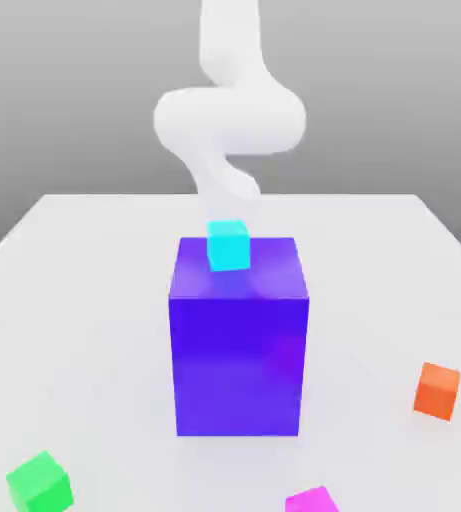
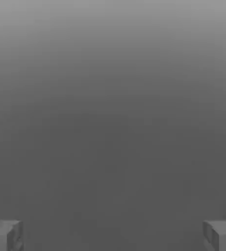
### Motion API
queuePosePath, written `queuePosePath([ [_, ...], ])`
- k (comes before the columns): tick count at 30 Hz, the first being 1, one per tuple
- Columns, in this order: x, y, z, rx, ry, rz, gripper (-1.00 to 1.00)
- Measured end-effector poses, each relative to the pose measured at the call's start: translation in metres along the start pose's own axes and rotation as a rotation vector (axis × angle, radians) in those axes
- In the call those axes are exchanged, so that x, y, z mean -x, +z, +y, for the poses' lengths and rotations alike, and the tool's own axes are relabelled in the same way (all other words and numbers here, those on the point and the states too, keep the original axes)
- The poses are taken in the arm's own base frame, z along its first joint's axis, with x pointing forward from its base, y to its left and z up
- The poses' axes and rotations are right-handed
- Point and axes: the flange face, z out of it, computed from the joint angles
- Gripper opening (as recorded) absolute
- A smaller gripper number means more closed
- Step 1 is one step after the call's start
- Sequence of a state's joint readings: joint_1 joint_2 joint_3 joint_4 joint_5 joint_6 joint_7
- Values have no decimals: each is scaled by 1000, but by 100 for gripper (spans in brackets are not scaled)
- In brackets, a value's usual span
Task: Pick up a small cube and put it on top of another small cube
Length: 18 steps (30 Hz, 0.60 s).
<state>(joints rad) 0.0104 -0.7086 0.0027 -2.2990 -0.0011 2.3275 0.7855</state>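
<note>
The small magenta-pink cube lies on the white table at the near edge, partly cut off by the exterior view's lower border. A cyan cube rests on top of the big purple-blue block in the middle of the table. Behind that block the white arm curls down from above. In the hand view my gripper is open, its two grey fingertips far apart at the corners, with only plain grey background between them.
A green cube sits near the front at the exterior view's left. An orange cube sits toward the exterior view's right. The white table stretches around the tall block, which stands between the arm and the near cubes.
</note>
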Motion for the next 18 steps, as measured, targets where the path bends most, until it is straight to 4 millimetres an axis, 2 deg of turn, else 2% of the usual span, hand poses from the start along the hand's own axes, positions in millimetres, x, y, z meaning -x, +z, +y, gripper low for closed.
queuePosePath([
  [4,7,73,-7,65,-43,-82,0],
  [9,26,161,-7,141,-97,-182,0],
  [14,58,246,2,214,-152,-283,0],
  [18,92,309,17,270,-199,-366,0],
])
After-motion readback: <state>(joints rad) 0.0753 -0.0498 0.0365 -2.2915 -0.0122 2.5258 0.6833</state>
